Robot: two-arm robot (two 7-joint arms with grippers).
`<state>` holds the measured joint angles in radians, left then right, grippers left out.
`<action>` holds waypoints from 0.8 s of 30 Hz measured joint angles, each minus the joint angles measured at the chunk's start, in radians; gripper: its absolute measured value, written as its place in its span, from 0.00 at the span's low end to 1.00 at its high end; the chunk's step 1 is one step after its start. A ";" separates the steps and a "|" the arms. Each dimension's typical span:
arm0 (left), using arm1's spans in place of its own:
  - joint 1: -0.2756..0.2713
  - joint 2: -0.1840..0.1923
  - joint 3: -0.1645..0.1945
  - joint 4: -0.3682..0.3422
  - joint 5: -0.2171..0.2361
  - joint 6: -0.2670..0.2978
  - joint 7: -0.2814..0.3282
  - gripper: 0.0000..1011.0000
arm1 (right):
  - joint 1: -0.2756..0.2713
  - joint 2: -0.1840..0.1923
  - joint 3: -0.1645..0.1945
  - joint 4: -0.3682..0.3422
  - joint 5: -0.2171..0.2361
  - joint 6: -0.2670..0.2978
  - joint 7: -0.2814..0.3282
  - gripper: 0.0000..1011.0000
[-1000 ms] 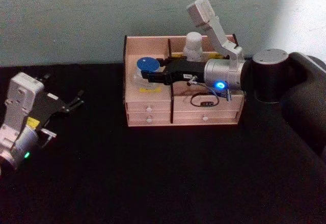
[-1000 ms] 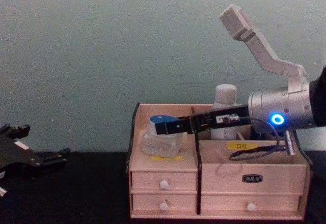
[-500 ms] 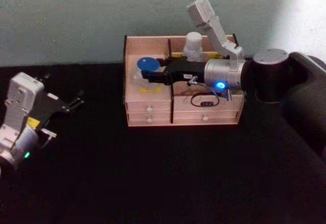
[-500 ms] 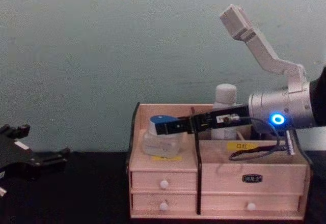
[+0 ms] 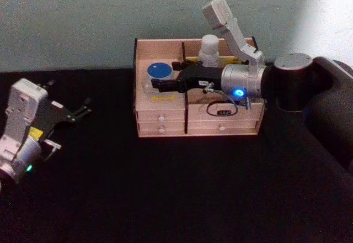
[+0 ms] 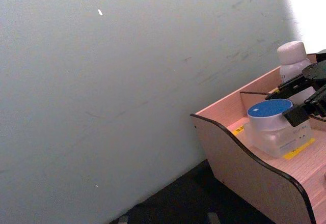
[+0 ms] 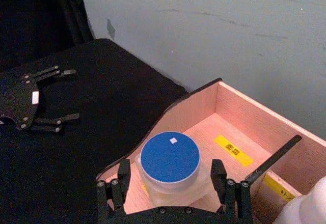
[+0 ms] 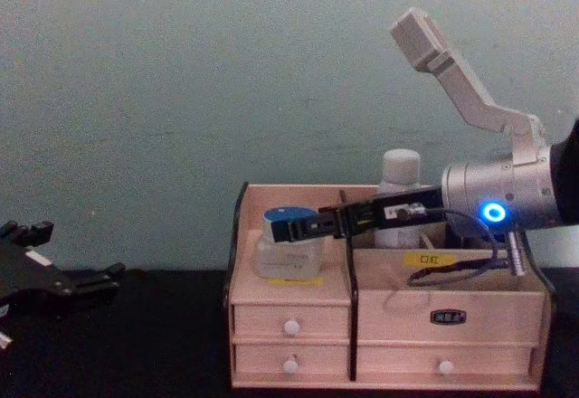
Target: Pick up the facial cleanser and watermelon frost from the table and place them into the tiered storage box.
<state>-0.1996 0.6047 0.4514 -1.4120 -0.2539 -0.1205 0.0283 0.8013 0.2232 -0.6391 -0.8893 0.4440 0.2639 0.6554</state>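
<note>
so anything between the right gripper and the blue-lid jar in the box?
Nothing visible. The right gripper is open, fingers on either side of the blue-lid jar, which sits in the left compartment of the tiered storage box. The left gripper is off to the left over the table.

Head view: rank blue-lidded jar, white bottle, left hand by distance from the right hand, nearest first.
From the right hand, over the tiered storage box:
1. Blue-lidded jar, left compartment, between the fingers.
2. White bottle, back compartment.
3. Left hand, far left, over the table.

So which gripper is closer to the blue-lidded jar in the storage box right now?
Right. The right gripper straddles the blue-lidded jar, a finger on each side, inside the tiered storage box. The left gripper sits far off over the black table.
</note>
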 joint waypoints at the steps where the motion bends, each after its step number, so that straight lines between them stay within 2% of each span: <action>1: 0.000 0.000 0.000 0.000 0.000 0.000 0.000 0.99 | 0.000 0.000 0.000 0.000 0.000 0.000 0.000 0.99; 9: 0.000 0.000 0.000 0.000 0.000 0.000 0.000 0.99 | 0.000 0.000 0.000 0.000 0.000 0.000 0.000 0.99; 12: 0.000 0.000 0.000 0.000 0.000 0.000 0.000 0.99 | -0.012 0.009 0.006 -0.029 0.000 -0.003 -0.005 0.99; 19: 0.000 0.000 0.000 0.000 0.000 0.000 0.000 0.99 | -0.074 0.060 0.037 -0.168 0.017 -0.010 -0.029 0.99; 24: 0.000 0.000 0.000 0.000 0.000 0.000 0.000 0.99 | -0.143 0.128 0.065 -0.309 0.056 0.007 -0.028 0.99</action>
<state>-0.1995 0.6047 0.4514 -1.4120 -0.2539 -0.1206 0.0282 0.6582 0.3510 -0.5746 -1.1979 0.5005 0.2704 0.6274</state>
